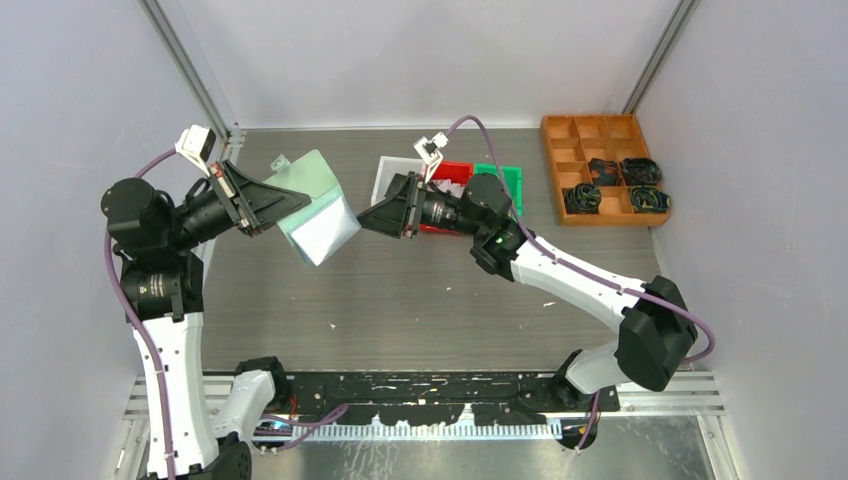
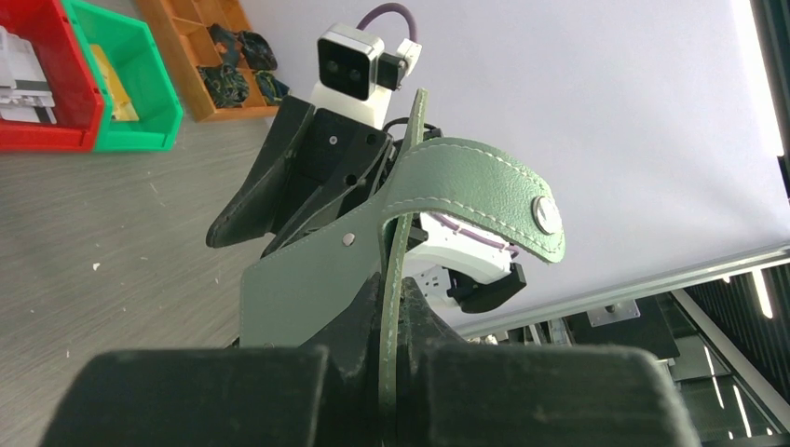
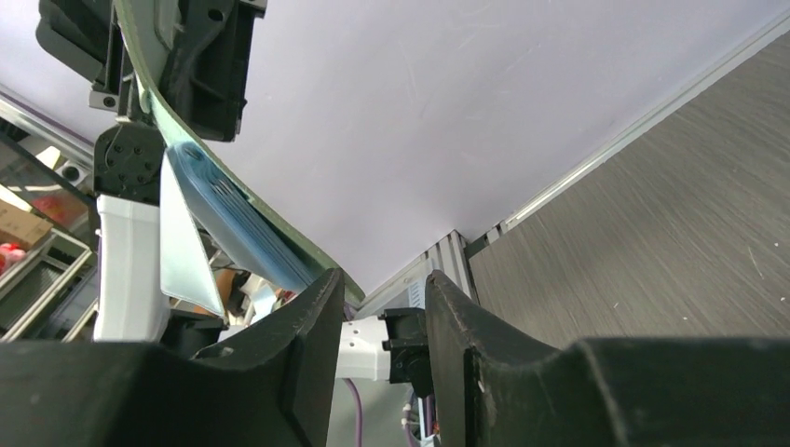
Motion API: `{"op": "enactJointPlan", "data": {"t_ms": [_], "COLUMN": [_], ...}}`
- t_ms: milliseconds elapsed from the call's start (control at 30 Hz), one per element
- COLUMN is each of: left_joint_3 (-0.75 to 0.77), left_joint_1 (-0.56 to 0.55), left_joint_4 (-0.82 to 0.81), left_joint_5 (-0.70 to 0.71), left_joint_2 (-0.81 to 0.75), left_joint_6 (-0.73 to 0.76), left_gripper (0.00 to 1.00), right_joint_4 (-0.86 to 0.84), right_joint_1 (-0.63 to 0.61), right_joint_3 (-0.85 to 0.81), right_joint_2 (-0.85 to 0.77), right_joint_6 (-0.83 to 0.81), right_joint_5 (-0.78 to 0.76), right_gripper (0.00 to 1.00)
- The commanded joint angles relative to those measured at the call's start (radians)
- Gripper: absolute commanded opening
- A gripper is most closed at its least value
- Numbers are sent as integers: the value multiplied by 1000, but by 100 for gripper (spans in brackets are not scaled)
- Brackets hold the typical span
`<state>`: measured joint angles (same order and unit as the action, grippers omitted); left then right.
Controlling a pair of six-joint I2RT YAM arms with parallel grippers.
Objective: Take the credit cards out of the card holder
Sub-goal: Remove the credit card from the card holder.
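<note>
- The pale mint-green folding card holder (image 1: 312,190) hung open above the grey desk (image 1: 420,300), pinched in my left pincer (image 1: 290,205).
- Layered edges in its clear pocket (image 3: 238,228) were probably the thin plastic credit cards, none out yet.
- My right pincer (image 1: 364,218) stood spread and empty beside that pocket; the next move called for nipping one card's edge.

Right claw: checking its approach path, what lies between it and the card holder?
Nothing: the top view shows the right claw right by the free corner of the card holder, which the left claw grips.

Mint-green card holder (image 1: 312,185), red bin (image 1: 455,172), green bin (image 1: 507,180), seemingly white bin (image 1: 385,178)
</note>
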<state>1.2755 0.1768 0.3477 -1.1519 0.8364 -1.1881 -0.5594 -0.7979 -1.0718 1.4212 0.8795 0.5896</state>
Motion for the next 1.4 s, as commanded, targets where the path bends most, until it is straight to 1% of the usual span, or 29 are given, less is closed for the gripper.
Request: {"op": "enactJointPlan", "data": {"t_ms": [0, 233, 300, 433, 567, 633, 767, 1033, 1200, 1367], "left_joint_3": [47, 39, 41, 48, 46, 47, 52, 67, 63, 60], "left_joint_1": [2, 3, 3, 2, 2, 3, 2, 2, 2, 2], "left_joint_4": [-2, -10, -14, -12, -11, -10, -9, -1, -2, -11], "left_joint_5": [-4, -6, -7, -11, -11, -12, -10, -10, -10, -10], "left_joint_2": [-6, -7, -4, -2, -6, -5, -4, -2, 0, 1], "left_joint_6": [14, 19, 18, 21, 21, 21, 21, 21, 19, 15], "left_gripper": [0, 0, 0, 0, 0, 0, 0, 0, 0, 0], "right_joint_4": [-105, -163, -130, -12, -31, -58, -182, -225, -254, -245], "right_joint_1": [-9, -11, -11, 4, 23, 22, 22, 20, 9, 6], "right_joint_3": [-61, -42, -23, 50, 94, 88, 63, -6, -22, -28], "right_joint_2": [-4, -18, -37, -113, -143, -134, -79, -3, 11, 18], "right_joint_6": [6, 51, 32, -72, -56, -31, 62, 108, 119, 119], "right_joint_5": [-43, 30, 51, 49, 111, 136, 192, 152, 159, 161], "right_gripper": [43, 47, 49, 51, 54, 55, 58, 56, 55, 54]}}
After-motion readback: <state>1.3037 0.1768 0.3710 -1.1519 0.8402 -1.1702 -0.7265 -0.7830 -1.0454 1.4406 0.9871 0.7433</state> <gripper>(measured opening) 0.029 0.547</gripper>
